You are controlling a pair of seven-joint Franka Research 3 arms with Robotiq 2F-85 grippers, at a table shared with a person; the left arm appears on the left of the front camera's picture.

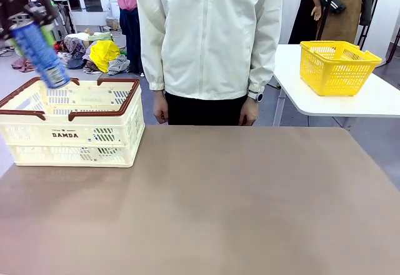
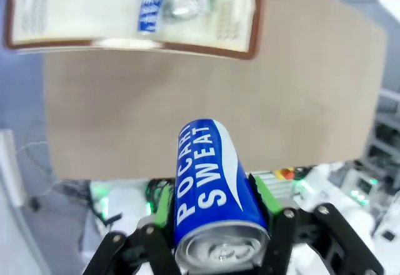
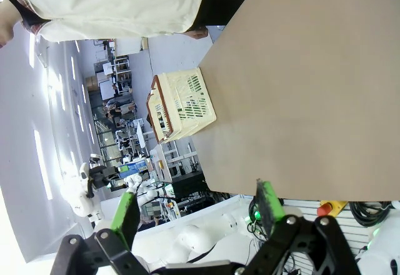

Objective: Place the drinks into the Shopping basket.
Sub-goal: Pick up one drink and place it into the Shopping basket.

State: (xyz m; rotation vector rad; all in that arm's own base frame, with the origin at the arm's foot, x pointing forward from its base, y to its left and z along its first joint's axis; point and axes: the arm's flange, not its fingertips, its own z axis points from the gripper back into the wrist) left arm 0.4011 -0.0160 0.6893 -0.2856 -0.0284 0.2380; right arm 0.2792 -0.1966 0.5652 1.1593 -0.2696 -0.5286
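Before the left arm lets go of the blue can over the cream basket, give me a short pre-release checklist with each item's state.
1. Left tool shut on the blue metal drink can with white lettering: ok.
2. Can above the cream-white slotted plastic basket with brown rim: ok, near its front side.
3. Can upright: not ok, tilted.
4. Person's hands outside basket: ok.
5. Landing spot free: cannot tell; cans already lie inside.
6. Right tool open, away: ok.

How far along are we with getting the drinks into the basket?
Done: at least two cans, one blue and one green, already lie inside the Shopping basket. In hand: the left gripper holds a blue can tilted above the basket's front side. Left: releasing it; the right gripper is open and empty above the table.
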